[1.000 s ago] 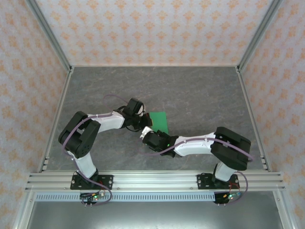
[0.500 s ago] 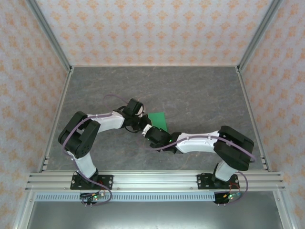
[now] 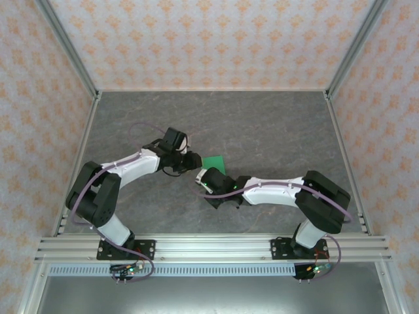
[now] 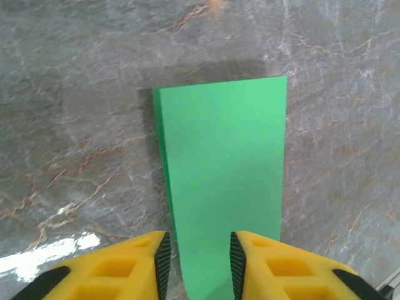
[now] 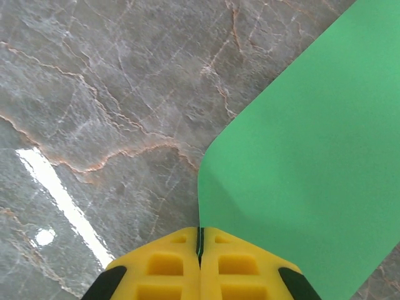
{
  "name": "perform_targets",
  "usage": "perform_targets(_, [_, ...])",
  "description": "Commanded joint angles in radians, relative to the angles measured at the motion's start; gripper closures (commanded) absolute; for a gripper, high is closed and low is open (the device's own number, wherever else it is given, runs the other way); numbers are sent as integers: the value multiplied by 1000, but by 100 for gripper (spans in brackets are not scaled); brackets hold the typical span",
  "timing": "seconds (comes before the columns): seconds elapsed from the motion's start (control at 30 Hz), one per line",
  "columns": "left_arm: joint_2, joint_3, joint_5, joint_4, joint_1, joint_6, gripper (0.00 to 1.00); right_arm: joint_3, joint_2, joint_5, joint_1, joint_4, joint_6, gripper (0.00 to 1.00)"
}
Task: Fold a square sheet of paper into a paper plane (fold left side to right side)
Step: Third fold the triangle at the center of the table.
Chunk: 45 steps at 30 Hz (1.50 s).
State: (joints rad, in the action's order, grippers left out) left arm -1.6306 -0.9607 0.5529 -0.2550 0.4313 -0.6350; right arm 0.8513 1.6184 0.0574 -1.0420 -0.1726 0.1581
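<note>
Left gripper (image 4: 199, 256): jaws, shut a second ago, now stand apart, the square sheet of paper (image 4: 225, 162) running between them. Right gripper (image 5: 200, 240): jaws, then parted, now closed, apparently on the sheet's curled edge. The hold seems to be passing rightward, mid-fold. The sheet sits mid-table (image 4: 75, 125). The fingers hide the pinch itself and the sheet's near end.

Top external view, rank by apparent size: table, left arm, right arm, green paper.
1. Table, largest by far.
2-3. Left arm and right arm: they look alike, not ranked.
4. Green paper, smallest.
</note>
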Motion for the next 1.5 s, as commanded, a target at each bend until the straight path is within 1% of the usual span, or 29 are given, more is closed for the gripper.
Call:
perform_targets(0.0, [-78, -73, 56, 20, 0, 18, 76, 26, 17, 18, 9, -8, -29, 100])
perform_targets(0.07, [-129, -111, 94, 47, 0, 11, 79, 26, 20, 25, 15, -8, -35, 100])
perform_targets(0.2, [-216, -188, 138, 52, 8, 9, 81, 28, 24, 38, 21, -7, -47, 100])
perform_targets(0.43, [-383, -341, 127, -49, 39, 70, 84, 34, 37, 87, 37, -5, -65, 100])
perform_targets(0.63, [-463, -390, 99, -101, 59, 95, 85, 41, 35, 142, 63, -4, -89, 100])
perform_targets(0.73, [-486, -398, 80, -128, 67, 128, 87, 56, 47, 183, 89, -22, -101, 100])
perform_targets(1.03, [-509, -393, 47, -162, 70, 160, 90, 36, 51, 331, 211, 2, -174, 100])
perform_targets(1.23, [-522, -392, 39, -167, 70, 167, 91, 35, 82, 369, 266, 13, -209, 100])
perform_targets(1.47, [-523, -392, 32, -174, 78, 171, 92, 33, 95, 333, 284, 11, -221, 100])
